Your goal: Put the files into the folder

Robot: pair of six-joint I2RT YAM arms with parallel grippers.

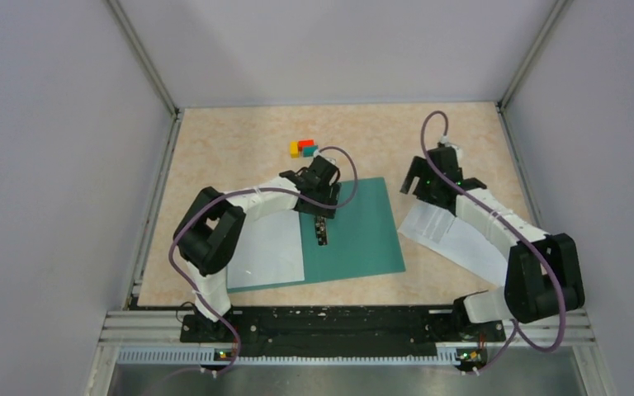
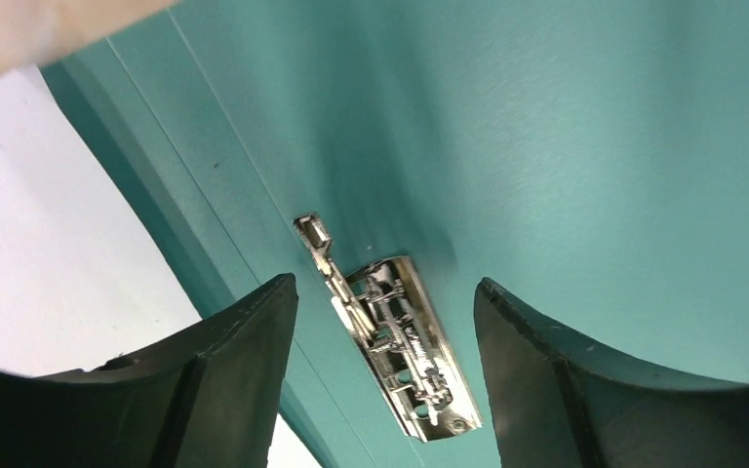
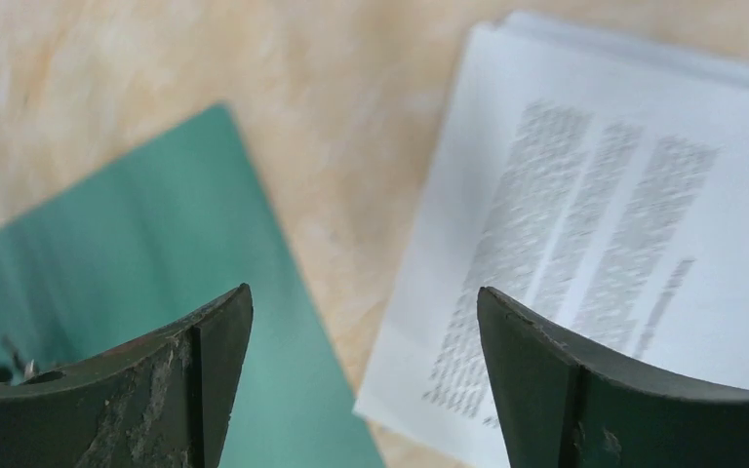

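While the folder [image 1: 363,231] lies open and flat in the middle of the tabletop [image 1: 239,140], we see the left pincer [image 1: 320,224] low over its spine, fingers spread. In the left wrist view the metal clip [image 2: 390,331] sits in the gap between the two fingers [image 2: 244,331]; we cannot tell whether either one touches it. A white sheet [image 1: 268,247] covers the folder's left half, with a thin teal edge showing along its near side. The right half is bare teal up to its far and right edges.

The files [image 1: 450,243] lie as a stack to the right of the folder, turned at an angle, so that their near-left corner points toward the folder's right edge. A narrow wedge of tabletop shows between that edge and the stack, wider toward the far side. The right pincer [image 1: 413,177] hovers over the stack's far-left corner, fingers spread and gripping nothing. Its wrist view frames the folder's edge [image 3: 137,224] on one side and printed columns on the top file [image 3: 644,195] on the other. Three small blocks [image 1: 303,148] sit just beyond the folder's far edge, near the left wrist.
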